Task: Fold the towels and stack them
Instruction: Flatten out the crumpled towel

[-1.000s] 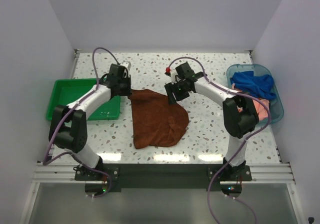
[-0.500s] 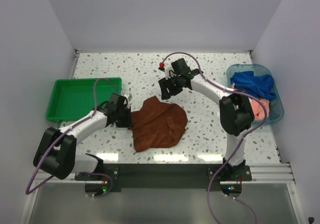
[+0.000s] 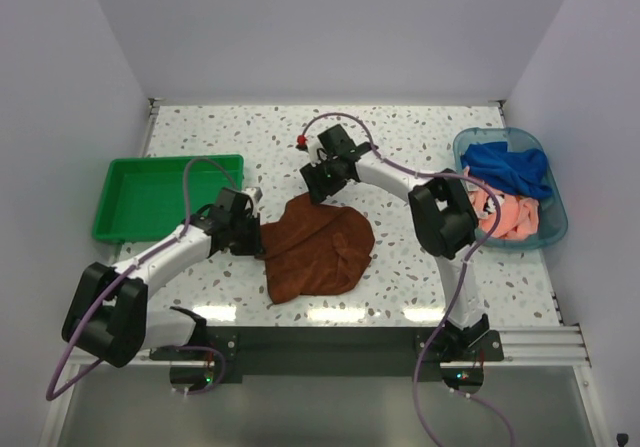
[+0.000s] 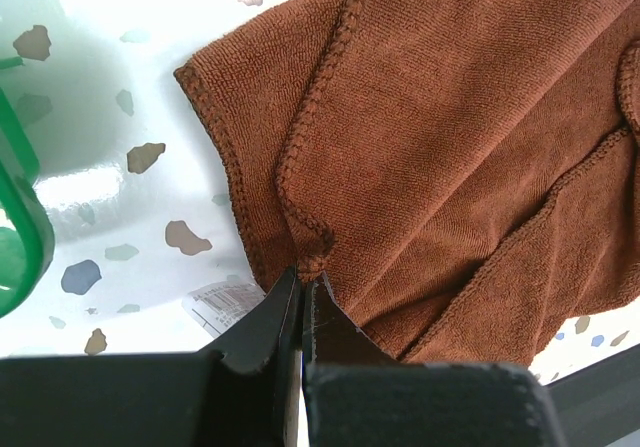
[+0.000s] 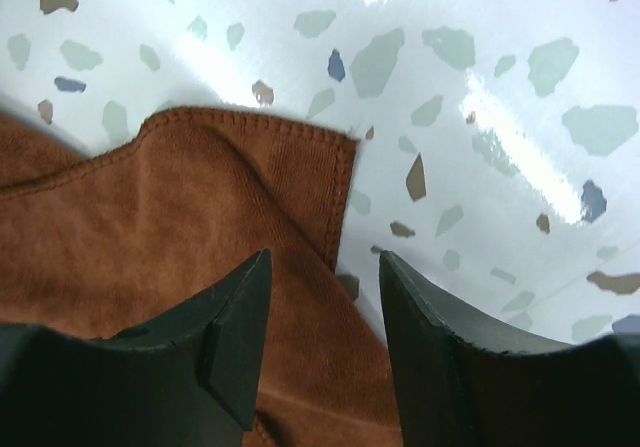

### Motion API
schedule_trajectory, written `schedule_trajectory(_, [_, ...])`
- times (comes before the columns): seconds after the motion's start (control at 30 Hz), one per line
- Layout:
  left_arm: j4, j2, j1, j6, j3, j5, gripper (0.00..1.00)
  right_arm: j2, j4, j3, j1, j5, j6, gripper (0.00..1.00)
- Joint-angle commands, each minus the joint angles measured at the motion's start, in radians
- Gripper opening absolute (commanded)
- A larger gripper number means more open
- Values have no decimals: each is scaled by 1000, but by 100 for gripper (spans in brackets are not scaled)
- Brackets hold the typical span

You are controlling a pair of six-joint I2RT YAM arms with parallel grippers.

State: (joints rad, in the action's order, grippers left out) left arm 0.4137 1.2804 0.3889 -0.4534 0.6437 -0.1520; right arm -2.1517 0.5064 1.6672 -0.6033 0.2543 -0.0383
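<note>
The rust-brown towel (image 3: 318, 247) lies rumpled and partly folded over itself in the middle of the table. My left gripper (image 3: 257, 235) is at its left edge, shut on a hemmed corner of the towel (image 4: 312, 257). My right gripper (image 3: 311, 189) is open just above the towel's far corner (image 5: 300, 177), its fingers (image 5: 235, 337) straddling the hem without holding it. The royal blue towel (image 3: 512, 167) and the pink towel (image 3: 512, 217) lie in the clear blue tub (image 3: 556, 229) at the right. The orange flowered towel is out of view.
A green plastic tray (image 3: 155, 195) stands at the left, close to my left arm. A white label (image 4: 225, 302) lies on the table by my left fingertips. The terrazzo tabletop is bounded by white walls at the back and sides.
My left gripper pulled the towel's far left corner toward the front, folding the cloth over. My right gripper closed partway and moved left to the towel's far corner.
</note>
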Motion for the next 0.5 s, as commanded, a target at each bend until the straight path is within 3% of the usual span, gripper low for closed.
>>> schedule_trajectory(0.0, [2, -33, 4, -7, 4, 9, 0, -19, -100, 57, -26, -84, 9, 50])
schedule_trajectory(0.47, [2, -44, 4, -4, 8, 9, 0, -108, -126, 129, -76, -178, 22, 48])
